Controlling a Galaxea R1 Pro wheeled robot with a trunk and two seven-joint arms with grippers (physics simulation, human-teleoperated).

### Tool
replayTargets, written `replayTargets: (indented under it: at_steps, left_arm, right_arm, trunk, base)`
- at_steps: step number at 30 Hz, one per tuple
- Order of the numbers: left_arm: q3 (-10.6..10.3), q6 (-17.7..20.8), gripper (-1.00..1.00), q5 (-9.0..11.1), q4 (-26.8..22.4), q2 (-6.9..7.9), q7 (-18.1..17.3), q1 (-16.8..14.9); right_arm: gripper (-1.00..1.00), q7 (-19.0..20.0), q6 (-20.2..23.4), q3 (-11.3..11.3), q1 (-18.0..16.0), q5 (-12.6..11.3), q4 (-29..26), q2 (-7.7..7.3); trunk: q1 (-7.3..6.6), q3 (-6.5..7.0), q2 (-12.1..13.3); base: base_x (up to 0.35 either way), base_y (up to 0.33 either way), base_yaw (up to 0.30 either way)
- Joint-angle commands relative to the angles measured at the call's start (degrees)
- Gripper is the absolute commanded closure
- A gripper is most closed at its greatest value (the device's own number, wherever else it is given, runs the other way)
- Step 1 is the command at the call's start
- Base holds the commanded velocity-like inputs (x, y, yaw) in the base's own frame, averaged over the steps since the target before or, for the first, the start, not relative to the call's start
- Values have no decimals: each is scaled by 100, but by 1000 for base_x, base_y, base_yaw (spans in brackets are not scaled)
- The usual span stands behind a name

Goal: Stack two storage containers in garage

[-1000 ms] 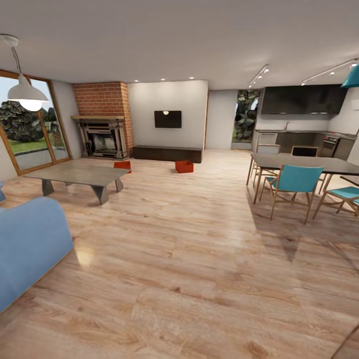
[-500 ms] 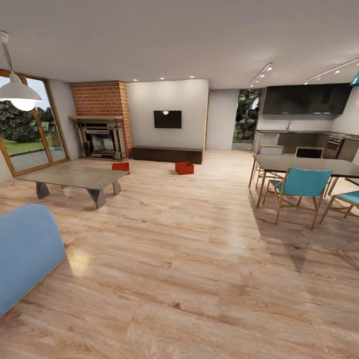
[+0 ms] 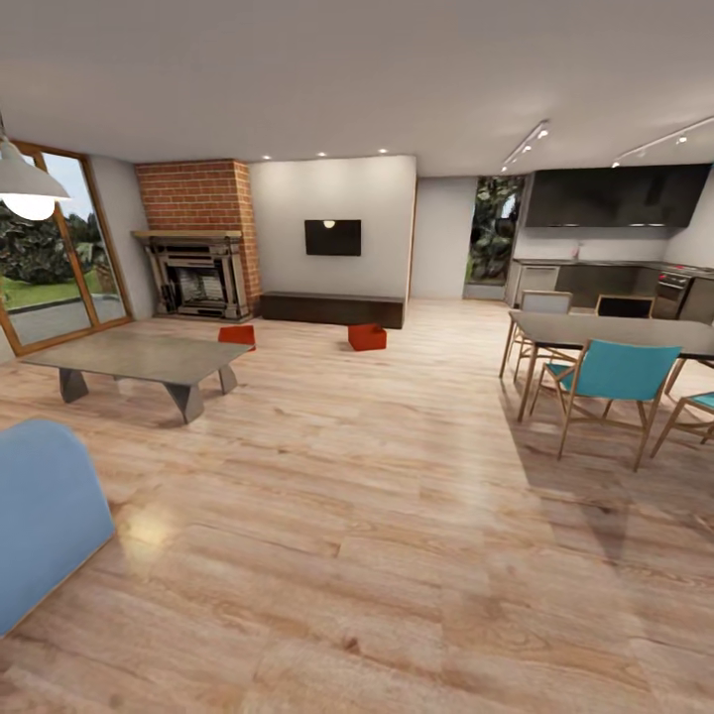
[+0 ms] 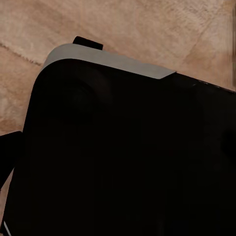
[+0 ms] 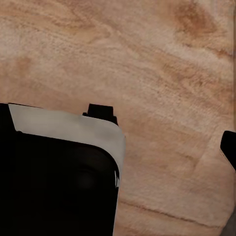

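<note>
Since the earlier pictures your whole view has shifted: the coffee table (image 3: 139, 359) and blue sofa (image 3: 40, 516) have slid toward the left edge and the dining chairs sit lower right, which reads as your base and head moving, not the furniture. The two storage containers have not changed place on the wood floor (image 3: 377, 516) of the living room.

You have one container (image 3: 367, 336) on the planks just in front of the long dark bench (image 3: 332, 307) below the wall TV (image 3: 333, 237), near the bench's right end. The other container (image 3: 236, 335) lies on the floor between the brick fireplace (image 3: 198, 253) and the far corner of the coffee table, close to that corner. They are well apart from each other and still far from you.

Both wrist views look down at planks past a dark rounded body with a grey edge; from these you cannot tell whether either gripper is open or closed, and nothing orange-red shows in them, so judge both to be carrying nothing.

The step in hand looks like the approach drive. Steer up the open strip of floor between the coffee table and the dining table (image 3: 615, 332), aiming at the container by the bench, since its path is free of furniture. Arrive square to one of its long walls so a gripper can pinch a thin rim cleanly. Leave the one beside the coffee table for later; its leg crowds that approach.
</note>
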Motion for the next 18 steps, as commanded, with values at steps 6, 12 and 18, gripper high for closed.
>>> replayTargets:
  at_steps: [6,12,18]
  left_arm:
    - [12,-2,-100,16,-2,-2,6,-1]
    - [10,9,-100,16,-2,-2,6,-1]
    - [11,11,-100,16,-2,-2,6,-1]
  right_arm:
    - [-100,-3,-33,49,-7,-52,17,1]
    - [-100,-3,-33,49,-7,-52,17,0]
    - [-100,-3,-33,49,-7,-52,16,0]
  trunk:
    - [3,-5,-2]
    - [3,-5,-2]
    - [3,-5,-2]
  base:
    - [326,0,0]
    - [326,0,0]
    - [326,0,0]
